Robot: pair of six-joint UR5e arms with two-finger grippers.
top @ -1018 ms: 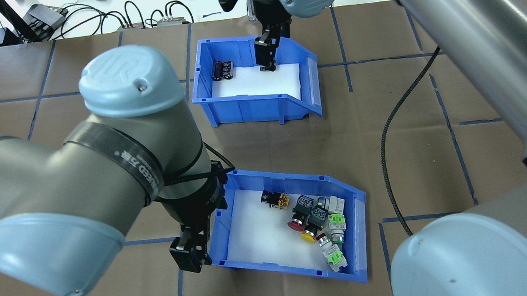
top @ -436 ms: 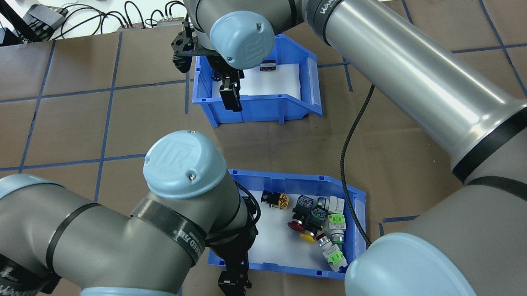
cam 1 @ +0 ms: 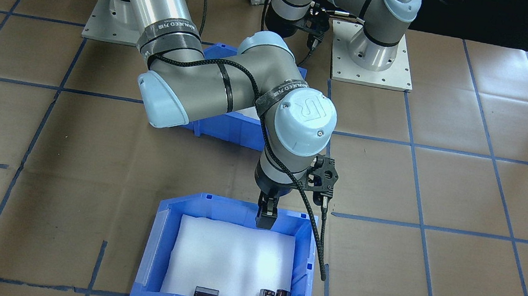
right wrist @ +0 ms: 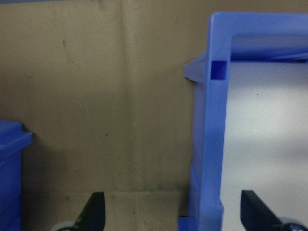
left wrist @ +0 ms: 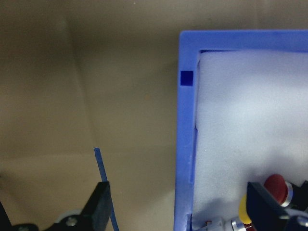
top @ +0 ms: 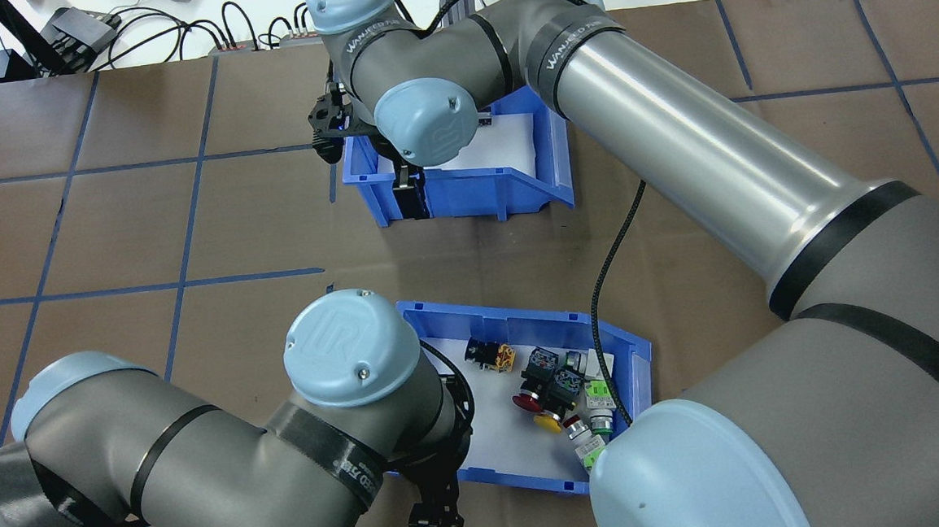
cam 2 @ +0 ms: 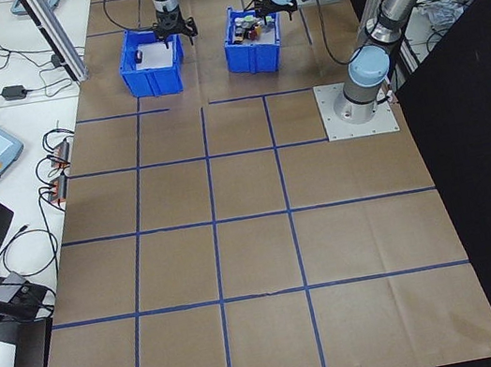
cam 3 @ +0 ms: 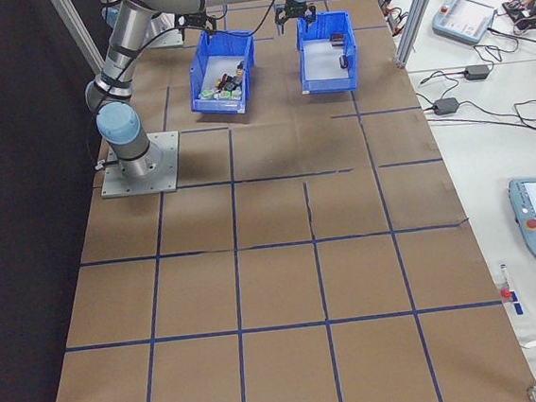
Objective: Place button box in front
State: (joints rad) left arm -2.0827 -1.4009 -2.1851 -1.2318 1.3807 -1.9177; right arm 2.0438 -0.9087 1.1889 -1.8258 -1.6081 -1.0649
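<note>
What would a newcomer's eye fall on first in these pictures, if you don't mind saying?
Probably the button box, a blue bin near the robot with colourful push buttons heaped at one end. Next, the left gripper and the right gripper, each open and straddling a wall of its own bin; the right one is at the farther blue bin.
</note>
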